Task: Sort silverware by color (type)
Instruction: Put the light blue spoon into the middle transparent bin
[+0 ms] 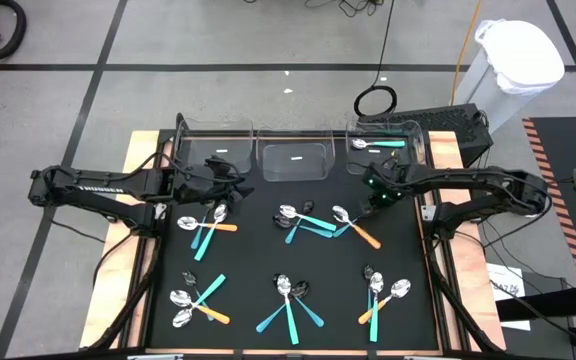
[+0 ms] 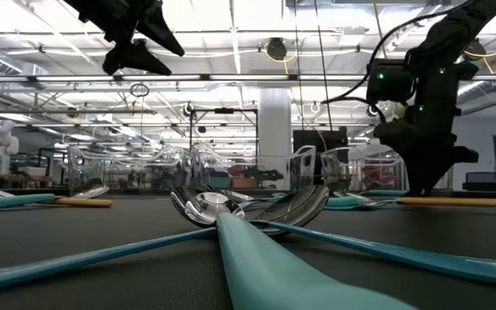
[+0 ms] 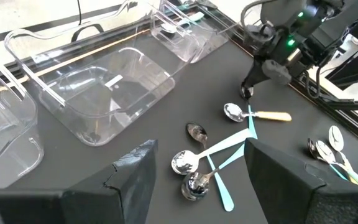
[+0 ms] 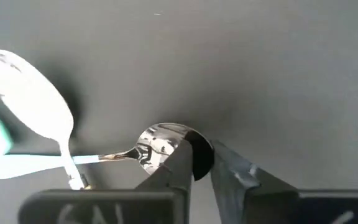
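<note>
Black mat point(image 1: 258, 255) w/ spoon clusters point(image 1: 303, 222), grey tile floor point(image 1: 268, 40).

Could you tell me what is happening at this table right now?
A two-armed robot is sorting small spoons with orange or teal handles into clear bins along the far edge of the black mat. The right gripper is down at the mat, its fingers nearly closed at the bowl of a spoon in the far right cluster. The left gripper hovers open above the mat near the bins, holding nothing. One teal spoon already lies in the right-hand bin; several mixed clusters remain on the mat.
</note>
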Available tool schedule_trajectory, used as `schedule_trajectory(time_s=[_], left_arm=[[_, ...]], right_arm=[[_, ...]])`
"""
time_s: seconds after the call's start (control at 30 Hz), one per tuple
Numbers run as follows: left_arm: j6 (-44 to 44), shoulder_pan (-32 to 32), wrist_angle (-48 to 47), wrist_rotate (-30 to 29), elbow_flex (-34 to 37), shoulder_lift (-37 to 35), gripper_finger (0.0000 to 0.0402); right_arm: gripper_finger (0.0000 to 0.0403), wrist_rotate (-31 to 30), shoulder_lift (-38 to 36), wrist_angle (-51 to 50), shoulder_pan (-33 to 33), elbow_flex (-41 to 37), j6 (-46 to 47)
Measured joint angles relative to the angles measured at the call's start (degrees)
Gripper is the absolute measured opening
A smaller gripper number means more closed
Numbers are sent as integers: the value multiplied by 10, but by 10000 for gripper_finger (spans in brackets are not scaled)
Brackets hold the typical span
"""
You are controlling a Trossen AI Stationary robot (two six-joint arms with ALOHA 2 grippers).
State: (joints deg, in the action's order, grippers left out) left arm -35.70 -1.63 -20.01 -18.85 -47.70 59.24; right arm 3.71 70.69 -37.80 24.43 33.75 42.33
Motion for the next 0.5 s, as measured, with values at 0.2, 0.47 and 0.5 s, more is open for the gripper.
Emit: schedule_trajectory(time_s=[0.2, 0.47, 0.5], left_arm=[[0, 0, 0, 0, 0, 0, 240], [0, 0, 0, -6, 0, 0, 240], [0, 0, 0, -8, 0, 0, 240]], right_arm=[[15, -12, -63, -59, -2, 49, -2], [8, -17, -117, -96, -1, 166, -22], [5, -13, -118, -87, -1, 180, -23]])
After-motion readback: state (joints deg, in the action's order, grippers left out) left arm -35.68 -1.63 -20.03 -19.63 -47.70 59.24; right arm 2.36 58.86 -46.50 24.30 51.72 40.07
